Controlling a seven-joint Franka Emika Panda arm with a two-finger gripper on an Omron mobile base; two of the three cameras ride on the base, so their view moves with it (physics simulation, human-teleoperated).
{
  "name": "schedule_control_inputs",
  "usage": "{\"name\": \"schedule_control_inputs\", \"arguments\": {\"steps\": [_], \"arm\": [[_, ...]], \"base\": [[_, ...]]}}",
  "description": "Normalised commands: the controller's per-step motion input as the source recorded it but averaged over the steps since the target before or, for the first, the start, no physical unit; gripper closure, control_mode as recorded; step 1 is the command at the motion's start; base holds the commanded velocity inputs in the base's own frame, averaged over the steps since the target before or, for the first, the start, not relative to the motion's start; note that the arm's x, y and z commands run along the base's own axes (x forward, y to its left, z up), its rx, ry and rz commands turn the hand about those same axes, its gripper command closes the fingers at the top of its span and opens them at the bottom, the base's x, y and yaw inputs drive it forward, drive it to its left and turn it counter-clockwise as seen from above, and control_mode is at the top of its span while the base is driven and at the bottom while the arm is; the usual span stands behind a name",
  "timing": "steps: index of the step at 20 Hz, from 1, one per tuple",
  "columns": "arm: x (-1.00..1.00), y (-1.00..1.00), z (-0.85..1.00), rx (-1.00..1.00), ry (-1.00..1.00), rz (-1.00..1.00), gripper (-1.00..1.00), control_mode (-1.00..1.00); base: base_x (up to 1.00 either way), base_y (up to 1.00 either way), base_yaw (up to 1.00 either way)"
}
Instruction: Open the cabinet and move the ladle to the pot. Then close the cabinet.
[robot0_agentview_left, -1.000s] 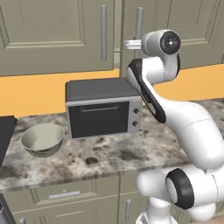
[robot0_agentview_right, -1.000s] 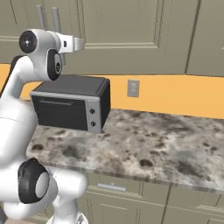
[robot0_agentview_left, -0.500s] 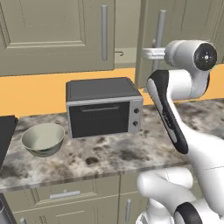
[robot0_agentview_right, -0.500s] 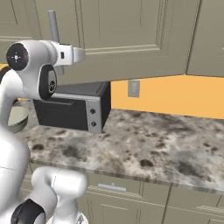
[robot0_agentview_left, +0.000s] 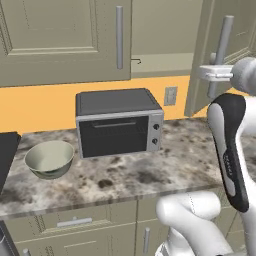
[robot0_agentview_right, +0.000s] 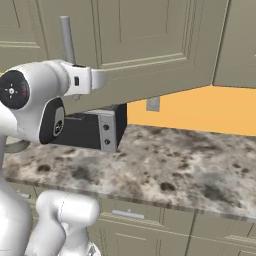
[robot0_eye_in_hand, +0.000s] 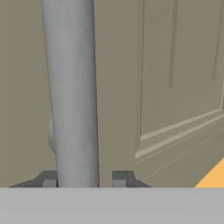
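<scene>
Inspector A: The pincer (robot0_eye_in_hand: 83, 179) is clamping the bar handle (robot0_eye_in_hand: 72, 96) of the cabinet (robot0_agentview_left: 220, 55), whose right door is standing part-open above the countertop (robot0_agentview_right: 190, 165).

Inspector B: Risk, in my judgement: fingertips (robot0_eye_in_hand: 120, 178) slipping off the smooth bar mid-swing.

We find no text, label, brand, number or sign that can be read in any of these views.
</scene>
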Motion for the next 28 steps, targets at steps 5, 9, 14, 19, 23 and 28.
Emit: {"name": "schedule_control_inputs", "arguments": {"steps": [5,9,14,19,23,28], "arm": [[-0.7,-0.15,0.0,-0.01,0.0,0.0,-1.0,-1.0],[-0.81,0.3,0.02,0.0,0.02,0.0,-1.0,-1.0],[-1.0,0.67,0.2,0.0,0.07,0.0,-1.0,-1.0],[-0.37,0.97,0.07,0.0,0.16,0.0,-1.0,-1.0],[0.16,0.78,0.0,0.0,0.16,0.0,-1.0,-1.0],[0.48,0.56,0.0,0.0,0.13,0.0,-1.0,-1.0]], "base": [[0.0,0.0,0.0],[0.0,0.0,0.0],[0.0,0.0,0.0],[0.0,0.0,0.0],[0.0,0.0,0.0],[0.0,0.0,0.0]]}}
